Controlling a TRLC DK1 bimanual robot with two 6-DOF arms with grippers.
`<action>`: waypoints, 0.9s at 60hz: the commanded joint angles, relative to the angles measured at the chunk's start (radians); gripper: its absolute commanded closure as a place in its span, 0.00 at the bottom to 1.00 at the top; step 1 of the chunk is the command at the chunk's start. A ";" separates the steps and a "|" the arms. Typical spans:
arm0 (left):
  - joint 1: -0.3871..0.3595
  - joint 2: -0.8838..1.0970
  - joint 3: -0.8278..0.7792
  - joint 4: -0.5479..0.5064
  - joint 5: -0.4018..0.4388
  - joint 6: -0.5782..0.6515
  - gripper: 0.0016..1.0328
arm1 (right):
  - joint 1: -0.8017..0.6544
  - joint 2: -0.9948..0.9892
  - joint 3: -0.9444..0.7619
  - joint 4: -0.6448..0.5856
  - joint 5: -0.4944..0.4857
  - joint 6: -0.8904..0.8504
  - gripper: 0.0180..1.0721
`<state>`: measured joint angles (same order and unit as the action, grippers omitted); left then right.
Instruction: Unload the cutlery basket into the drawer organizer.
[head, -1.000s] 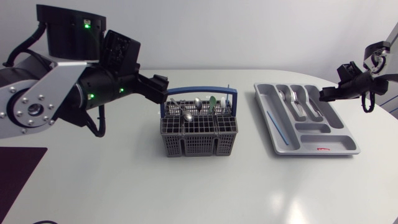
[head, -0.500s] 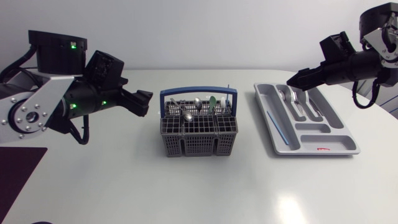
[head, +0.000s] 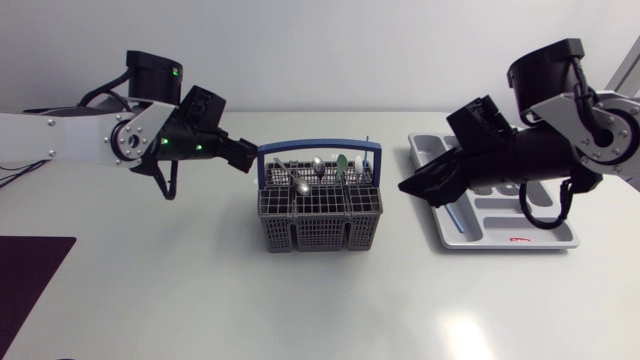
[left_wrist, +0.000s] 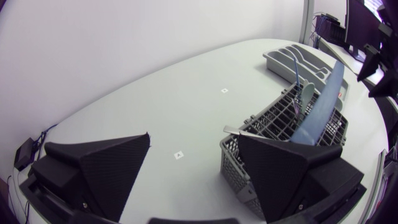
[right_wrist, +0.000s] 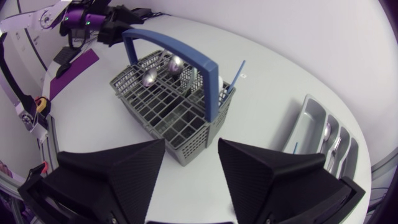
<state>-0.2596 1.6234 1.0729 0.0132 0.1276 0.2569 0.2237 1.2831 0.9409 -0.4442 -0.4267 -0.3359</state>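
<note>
Cutlery basket (head: 320, 212) stands near the middle of the table (head: 200, 300). It is grey mesh with a blue handle (head: 320, 146) arching over it. Several spoons (head: 301, 186) stand in its compartments with their bowls up, along with a pale green piece (head: 342, 161) and a thin blue stick (head: 368, 150) at its far right corner. The drawer organizer (head: 545, 235) lies to the basket's right, apart from it, with a slim blue rod (head: 457, 218) in its long left compartment. In the right wrist view we can make out spoon bowls in its narrow compartments.

Our left hand (head: 245, 158) is just beside the left end of the handle, well above the table; we cannot tell whether it touches. In its wrist view the two fingers (left_wrist: 106, 168) are spread wide with nothing between them. The basket sits just ahead, off to the side of one finger.

Our right hand (head: 412, 186) hangs between the basket and the organizer, at the organizer's left edge, and its arm crosses above the organizer's far half. Its fingers (right_wrist: 118, 171) are apart and hold nothing, with the basket ahead of them on the table.
</note>
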 joint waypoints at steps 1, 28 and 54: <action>0.017 0.056 0.070 0.004 0.024 -0.030 0.05 | 0.032 -0.013 -0.037 0.009 -0.007 0.031 0.65; 0.045 0.179 0.208 -0.045 0.132 -0.084 0.06 | 0.200 0.032 -0.145 0.124 0.013 0.043 0.86; 0.160 0.178 0.340 -0.383 0.409 0.018 0.26 | 0.207 0.047 -0.185 0.162 0.019 0.043 0.86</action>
<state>-0.1192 1.7821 1.3594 -0.3286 0.4980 0.2333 0.4191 1.3106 0.7811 -0.3031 -0.4149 -0.3134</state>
